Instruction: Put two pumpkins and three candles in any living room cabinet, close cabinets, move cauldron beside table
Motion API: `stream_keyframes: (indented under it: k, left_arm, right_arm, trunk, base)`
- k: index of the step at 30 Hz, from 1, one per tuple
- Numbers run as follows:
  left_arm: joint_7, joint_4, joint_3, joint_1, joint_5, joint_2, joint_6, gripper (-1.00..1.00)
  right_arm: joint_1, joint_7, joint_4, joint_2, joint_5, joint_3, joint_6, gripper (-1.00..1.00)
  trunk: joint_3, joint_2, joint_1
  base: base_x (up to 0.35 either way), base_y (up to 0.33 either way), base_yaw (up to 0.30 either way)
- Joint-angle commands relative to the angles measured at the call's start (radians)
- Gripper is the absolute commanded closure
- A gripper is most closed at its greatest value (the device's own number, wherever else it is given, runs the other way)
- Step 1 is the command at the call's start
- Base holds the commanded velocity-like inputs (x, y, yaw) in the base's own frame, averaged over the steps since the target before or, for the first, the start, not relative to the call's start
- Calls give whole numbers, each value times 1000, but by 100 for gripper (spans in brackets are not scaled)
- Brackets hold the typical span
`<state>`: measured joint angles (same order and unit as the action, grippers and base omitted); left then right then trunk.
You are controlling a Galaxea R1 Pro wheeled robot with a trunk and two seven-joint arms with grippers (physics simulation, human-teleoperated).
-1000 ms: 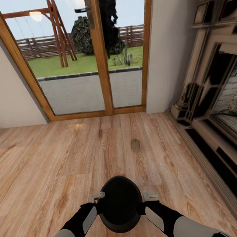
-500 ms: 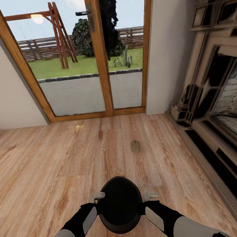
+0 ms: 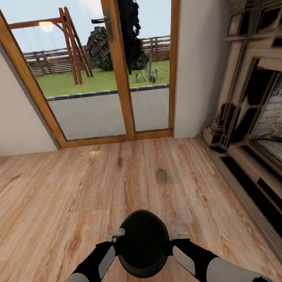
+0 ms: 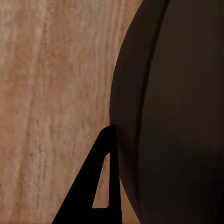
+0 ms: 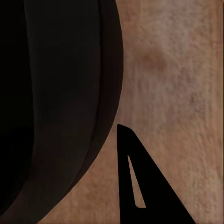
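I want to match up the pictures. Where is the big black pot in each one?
Head view: the cauldron sits low in the middle, between the two arms.
Left wrist view: the cauldron covers the picture's right side, beside a dark pincer finger.
Right wrist view: the cauldron covers the picture's left side.
Shared landmark: the wooden floor lies under it in all three.

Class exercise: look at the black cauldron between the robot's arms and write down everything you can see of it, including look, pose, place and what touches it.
The cauldron is a plain matte black rounded pot with no markings. In the head view it sits between the two forearms, low and centred, above the wooden floor. The left gripper and right gripper flank its sides. In the wrist views its curved dark wall lies close beside one finger of each gripper; actual contact cannot be told. A candle lies on the floor ahead, apart from it.
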<state>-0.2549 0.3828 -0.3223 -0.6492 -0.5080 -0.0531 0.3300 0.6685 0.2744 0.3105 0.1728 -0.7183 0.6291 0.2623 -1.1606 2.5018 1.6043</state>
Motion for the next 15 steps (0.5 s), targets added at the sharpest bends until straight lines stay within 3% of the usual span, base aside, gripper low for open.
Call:
stream_keyframes:
  k: [1, 9, 15]
  left_arm:
    - [-9, 4, -4, -1, -9, 1, 3, 100]
    - [-9, 4, -4, -1, -9, 1, 3, 100]
    - [-9, 4, -7, -1, -9, 1, 3, 100]
  right_arm:
    - [0, 9, 1, -1, -7, 9, 5, 100]
    - [0, 9, 1, -1, -7, 9, 5, 100]
    - [0, 9, 1, -1, -7, 9, 5, 100]
  trunk:
    - [3, 0, -1]
    - [3, 0, -1]
    - [26, -1, -3]
  base:
    - [0, 0, 0]
    - [0, 0, 0]
    - [0, 0, 0]
